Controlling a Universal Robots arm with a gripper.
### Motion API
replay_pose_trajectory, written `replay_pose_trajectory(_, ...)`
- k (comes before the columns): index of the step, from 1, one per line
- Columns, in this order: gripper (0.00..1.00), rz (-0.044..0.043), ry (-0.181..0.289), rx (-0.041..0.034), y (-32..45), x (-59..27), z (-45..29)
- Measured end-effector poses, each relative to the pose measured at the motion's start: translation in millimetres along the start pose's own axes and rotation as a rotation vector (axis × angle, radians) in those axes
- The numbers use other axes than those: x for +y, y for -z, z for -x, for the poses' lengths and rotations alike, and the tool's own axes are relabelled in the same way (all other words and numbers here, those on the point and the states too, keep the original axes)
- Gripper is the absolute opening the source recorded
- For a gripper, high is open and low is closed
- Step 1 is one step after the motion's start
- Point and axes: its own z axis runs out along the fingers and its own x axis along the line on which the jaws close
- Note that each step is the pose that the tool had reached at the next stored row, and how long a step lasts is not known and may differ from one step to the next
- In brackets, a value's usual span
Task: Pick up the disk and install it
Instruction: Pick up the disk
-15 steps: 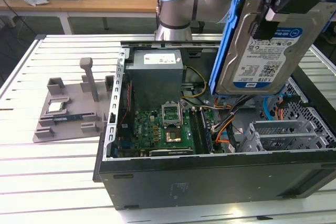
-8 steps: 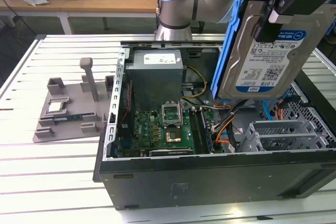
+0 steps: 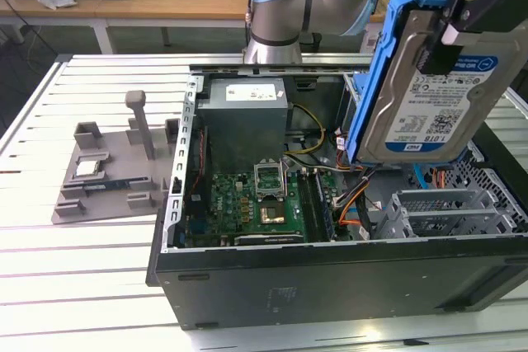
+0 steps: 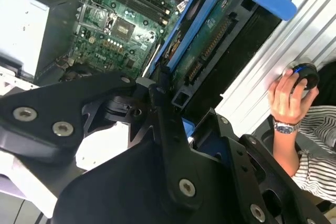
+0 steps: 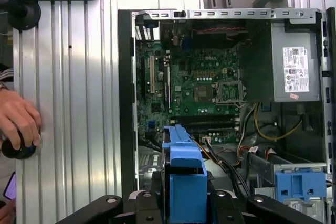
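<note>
Silver with a blue frame, the disk hangs on its edge above the open computer case, squeezed tight by the gripper, probably so it cannot drop.

Disk above PC case; fixture at exterior view's left.

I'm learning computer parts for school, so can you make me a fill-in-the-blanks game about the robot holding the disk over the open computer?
1. The tool grips the disk, which sits in a ___ plastic bracket.
2. The disk hangs ___ the open computer case, not inside it.
3. The motherboard in the case is coloured ___.
Missing words: blue; above; green.
</note>
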Motion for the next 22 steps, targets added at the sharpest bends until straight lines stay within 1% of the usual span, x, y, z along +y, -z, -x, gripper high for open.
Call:
replay_pose_trajectory(4,0.37,0.0015,0.006,0.0011,-4.8,-7.1,0.1)
replay_pose_trajectory(7,0.37,0.002,0.008,0.0013,-5.8,-13.8,0.8)
replay_pose_trajectory(10,0.37,0.0022,0.011,0.0013,-7.5,-23.0,1.6)
replay_pose_trajectory(17,0.37,0.0025,0.014,0.0018,-10.4,-31.5,2.1)
replay_pose_trajectory(22,0.37,0.0028,0.015,0.0037,-17.0,-38.1,2.4)
